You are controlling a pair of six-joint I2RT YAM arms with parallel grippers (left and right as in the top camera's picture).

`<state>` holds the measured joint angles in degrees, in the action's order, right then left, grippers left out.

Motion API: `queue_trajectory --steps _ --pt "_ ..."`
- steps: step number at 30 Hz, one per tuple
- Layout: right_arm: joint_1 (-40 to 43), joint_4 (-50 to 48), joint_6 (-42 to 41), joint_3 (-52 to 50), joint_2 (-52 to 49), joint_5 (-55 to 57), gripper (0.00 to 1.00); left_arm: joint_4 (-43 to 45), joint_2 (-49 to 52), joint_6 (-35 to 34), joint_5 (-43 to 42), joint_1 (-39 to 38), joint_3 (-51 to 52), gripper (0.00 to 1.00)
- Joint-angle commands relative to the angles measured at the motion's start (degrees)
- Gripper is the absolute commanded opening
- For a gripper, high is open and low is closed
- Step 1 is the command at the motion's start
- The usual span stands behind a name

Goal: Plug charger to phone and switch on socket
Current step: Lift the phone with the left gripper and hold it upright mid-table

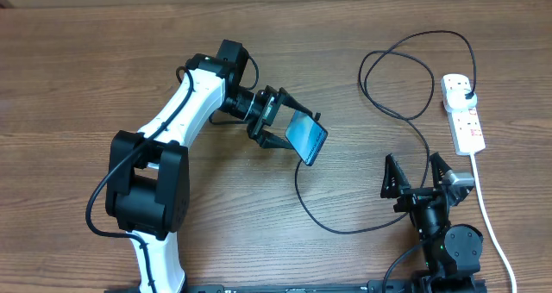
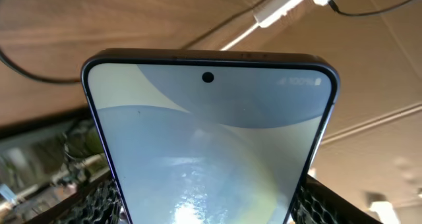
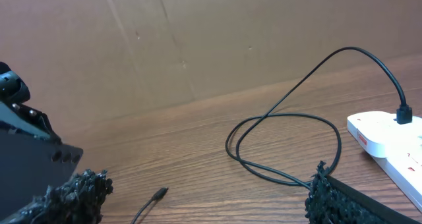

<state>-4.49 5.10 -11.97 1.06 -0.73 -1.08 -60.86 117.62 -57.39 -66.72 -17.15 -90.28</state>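
Phone (image 1: 309,138), light-blue screen lit, sits gripped between the left gripper's (image 1: 298,131) two fingers, which press on its long edges. It is tilted, its top end sticking out past the fingertips. From the left wrist camera the screen (image 2: 208,151) fills the space between the two mesh-textured pads (image 2: 105,201).

The right gripper (image 1: 418,174) holds nothing, its fingers (image 3: 330,197) spread wide apart over the wooden table (image 1: 86,69).

The charger (image 3: 349,50), a thin black cable, lies in loops on the table ahead of the right fingers. One stretch runs close beside the right-hand finger. Its small connector tip (image 3: 159,194) lies free on the wood ahead of the gap between the right fingers, nearer the left-hand one, and is not in the phone.

The charger's black plug (image 1: 467,94) sits in the socket (image 1: 463,114), a white power strip lying beyond the right fingers and off to their right, well apart from the left fingers.
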Motion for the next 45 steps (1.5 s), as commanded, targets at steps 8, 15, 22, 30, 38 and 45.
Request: queue_trajectory --steps 8,15,22,30,38,45 --pt "0.28 -0.37 -0.20 -0.61 0.57 -0.04 1.00 -0.22 0.13 -6.54 -10.01 1.75 -1.55 0.38" --pt "0.28 -0.37 -0.20 -0.61 0.57 -0.04 1.00 -0.22 0.13 -7.58 -12.13 4.81 -1.55 0.37" --pt "0.28 -0.37 -0.20 -0.61 0.57 -0.04 1.00 -0.22 0.13 -8.07 -12.85 8.79 -1.55 0.36" --pt "0.28 -0.37 -0.20 -0.61 0.57 -0.04 1.00 -0.24 0.11 -8.68 -13.03 13.14 -1.55 0.36" --pt "0.28 -0.37 -0.20 -0.61 0.57 -0.04 1.00 -0.22 0.11 -8.66 -15.52 14.69 -1.55 0.36" --pt "0.28 -0.37 -0.20 -0.61 0.57 -0.04 1.00 -0.22 0.13 -8.92 -15.43 14.73 -1.55 0.36"
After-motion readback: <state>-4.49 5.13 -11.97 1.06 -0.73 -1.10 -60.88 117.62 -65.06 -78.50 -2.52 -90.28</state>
